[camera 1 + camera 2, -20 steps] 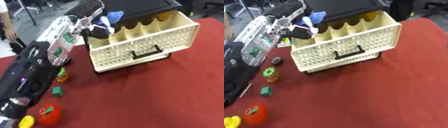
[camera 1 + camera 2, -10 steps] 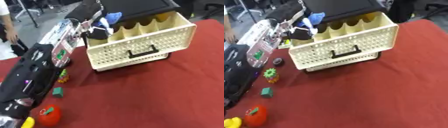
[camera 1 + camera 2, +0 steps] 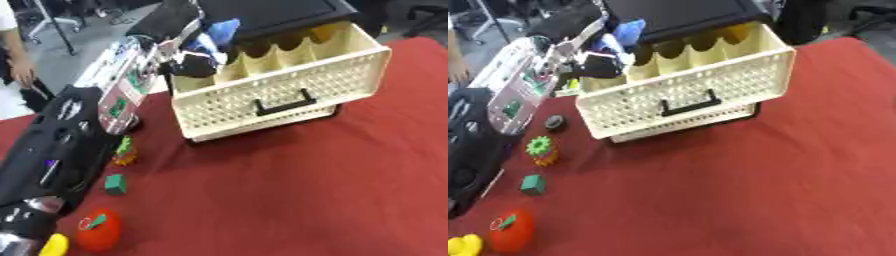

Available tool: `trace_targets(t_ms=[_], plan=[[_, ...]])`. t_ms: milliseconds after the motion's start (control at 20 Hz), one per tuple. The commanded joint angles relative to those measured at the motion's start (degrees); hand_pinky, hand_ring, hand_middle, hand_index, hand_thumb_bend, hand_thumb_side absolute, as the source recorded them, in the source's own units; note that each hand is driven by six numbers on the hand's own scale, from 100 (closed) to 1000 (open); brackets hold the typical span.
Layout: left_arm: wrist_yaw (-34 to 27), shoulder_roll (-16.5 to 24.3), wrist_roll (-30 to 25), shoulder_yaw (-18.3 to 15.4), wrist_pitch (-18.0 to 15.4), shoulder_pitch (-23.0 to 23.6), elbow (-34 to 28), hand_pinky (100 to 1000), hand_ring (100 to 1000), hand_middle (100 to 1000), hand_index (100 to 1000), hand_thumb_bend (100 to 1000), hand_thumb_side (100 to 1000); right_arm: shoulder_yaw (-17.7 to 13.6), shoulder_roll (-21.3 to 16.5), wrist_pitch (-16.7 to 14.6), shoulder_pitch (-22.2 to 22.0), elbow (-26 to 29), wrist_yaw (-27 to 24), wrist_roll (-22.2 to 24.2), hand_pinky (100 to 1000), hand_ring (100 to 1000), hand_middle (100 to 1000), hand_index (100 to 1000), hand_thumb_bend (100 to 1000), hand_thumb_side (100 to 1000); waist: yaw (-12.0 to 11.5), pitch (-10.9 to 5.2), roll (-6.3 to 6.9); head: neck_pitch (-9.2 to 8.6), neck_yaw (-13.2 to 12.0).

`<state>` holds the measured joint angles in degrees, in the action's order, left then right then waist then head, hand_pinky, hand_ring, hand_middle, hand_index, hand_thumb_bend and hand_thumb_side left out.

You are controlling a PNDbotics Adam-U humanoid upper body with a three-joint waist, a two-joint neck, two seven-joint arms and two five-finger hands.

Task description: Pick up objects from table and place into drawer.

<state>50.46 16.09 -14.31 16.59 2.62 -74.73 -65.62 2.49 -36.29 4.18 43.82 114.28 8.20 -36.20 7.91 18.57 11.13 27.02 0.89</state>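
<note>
A cream perforated drawer [image 3: 702, 80] with a black handle stands pulled out of a black cabinet [image 3: 271, 15]; its dividers form several compartments. My left arm reaches up from the lower left, and my left hand [image 3: 185, 49] hangs over the drawer's left rear corner, fingers curled on a blue object [image 3: 627, 30]. On the red cloth to the left lie a red tomato-like toy [image 3: 511, 231], a yellow piece [image 3: 461, 246], a green cube [image 3: 532, 184], an orange toy with a green top [image 3: 541, 150] and a small black round thing [image 3: 555, 122]. My right hand does not show.
The red table [image 3: 754, 190] stretches open in front of and to the right of the drawer. A person stands at the far left edge beyond the table. My black forearm [image 3: 52, 150] covers the table's left edge.
The camera has not moved. My left hand with the blue object stays at the drawer's left rear corner; the toys on the cloth have not moved.
</note>
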Motion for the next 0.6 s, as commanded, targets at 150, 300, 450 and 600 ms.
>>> trace_targets(t_ms=[150,300,450,600], plan=[[-1.1,1.8,-0.6,-0.5,1.7,-0.9,-1.1,100,267,314,600,100,627,-0.5,-0.7,0.0,0.6,0.3,-0.4,-0.1,522,602,591,731,100,483,-0.1,-1.46,-0.58,0.13,0.2],[-0.8,1.8,-0.7,-0.6,2.2,-0.8,-0.9,173,344,397,677,100,717,-0.5,-0.6,0.0,0.6,0.3,-0.5,-0.1,520,601,590,730,100,482,-0.2,-1.48,-0.57,0.25,0.3],[-0.4,1.8,-1.2,-0.5,2.1,-0.7,-0.9,221,417,473,733,100,768,-0.5,-0.5,0.1,0.5,0.3,-0.5,0.0,519,601,590,730,100,482,-0.2,-1.47,-0.51,0.34,0.3],[-0.7,1.8,-1.9,-0.5,1.6,-0.7,-1.0,239,439,495,745,100,811,-0.6,-0.5,0.1,0.4,0.3,-0.5,-0.1,519,601,590,730,100,482,-0.2,-1.47,-0.48,0.5,0.4]])
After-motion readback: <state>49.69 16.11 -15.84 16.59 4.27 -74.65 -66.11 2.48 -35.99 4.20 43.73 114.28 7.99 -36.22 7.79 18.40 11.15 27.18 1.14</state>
